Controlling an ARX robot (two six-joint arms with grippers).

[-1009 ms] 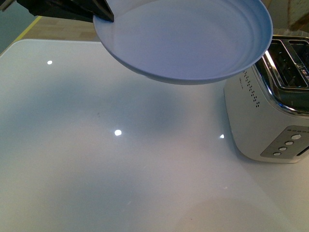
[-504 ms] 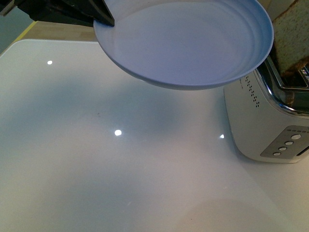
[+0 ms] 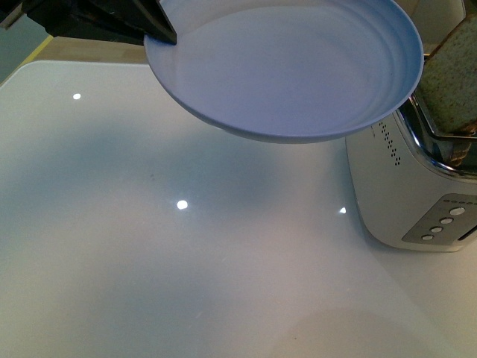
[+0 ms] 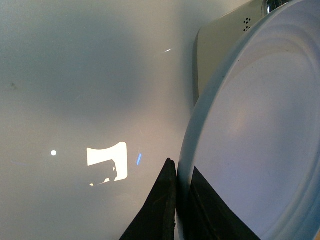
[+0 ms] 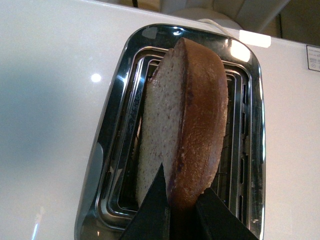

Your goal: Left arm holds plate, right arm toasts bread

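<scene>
Left claw (image 4: 181,175) pinches plate (image 4: 250,125) rim; right claw (image 5: 184,192) clamps bread (image 5: 192,110), lower end hidden in toaster (image 5: 112,115)

No writing can be read in any view. The toaster (image 3: 387,186) has a grey panel (image 3: 431,226) with round buttons (image 3: 446,221), but the marks there are too small to read. A small label (image 5: 313,57) beside its chrome top is also too blurred.

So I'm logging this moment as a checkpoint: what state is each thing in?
plate: empty, held in the air, tilted
left tool: shut on the plate's rim
bread: tilted, lower end in a toaster slot, most sticking out
right tool: shut on the bread
toaster: upright, bread in one slot
</scene>
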